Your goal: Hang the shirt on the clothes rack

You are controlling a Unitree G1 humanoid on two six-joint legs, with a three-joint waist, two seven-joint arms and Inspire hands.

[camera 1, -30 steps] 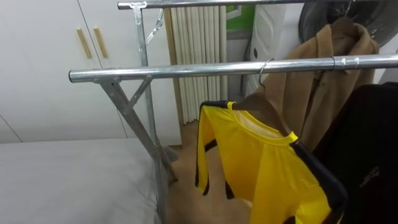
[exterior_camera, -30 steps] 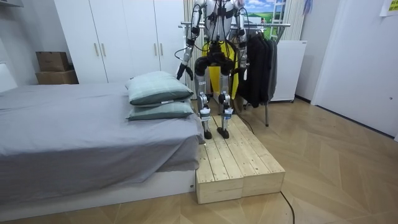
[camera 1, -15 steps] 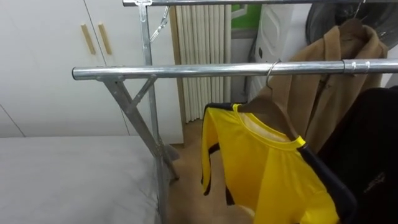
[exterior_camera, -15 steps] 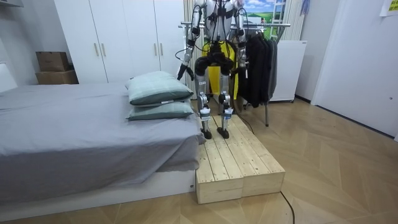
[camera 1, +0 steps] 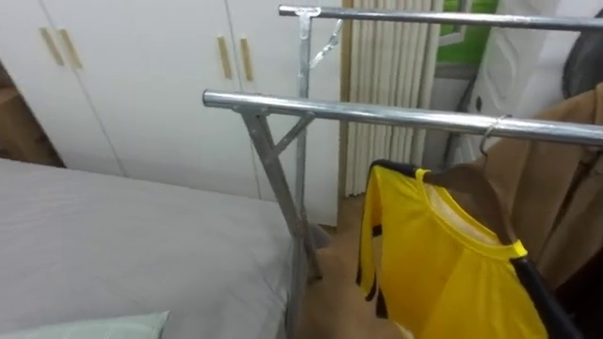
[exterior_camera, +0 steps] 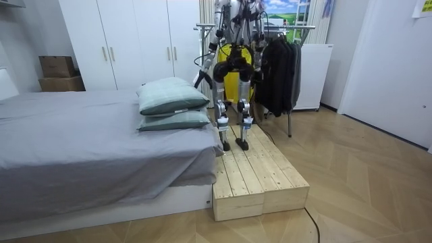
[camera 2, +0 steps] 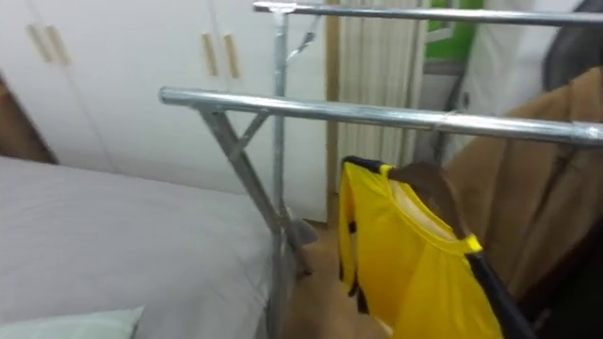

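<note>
Stance: the robot stands upright on a wooden platform (exterior_camera: 256, 177) at the bed's foot end, facing the rack.
Left hand (exterior_camera: 198, 77): hangs low on the room view's left, beside the pillows; too small to tell whether it is open or closed.
Right hand (exterior_camera: 258, 63): low at the robot's side, next to the dark clothes (exterior_camera: 280, 67); its state cannot be told either.
Pillow (camera 1: 89, 328): a pale green corner at the lower edge of the left eye view, lying on the bed.
Bed (camera 1: 141, 245): grey cover, running up to the rack's slanted leg.
Front rail (camera 1: 377, 115): a bare metal bar across the view, braced by a diagonal strut.
Shirt (camera 1: 443, 268): yellow with black trim, on a brown hanger (camera 1: 471, 181) whose hook sits over the front rail, towards its right end.
Coat (camera 1: 556, 179): tan, on the rear rail, just right of the shirt and behind it.
Rear rail (camera 1: 424, 16): higher and farther back.
Wardrobe (camera 1: 141, 85): white doors with pale handles, behind the bed.
Curtain (camera 1: 396, 71): cream pleats beyond the rack.
</note>
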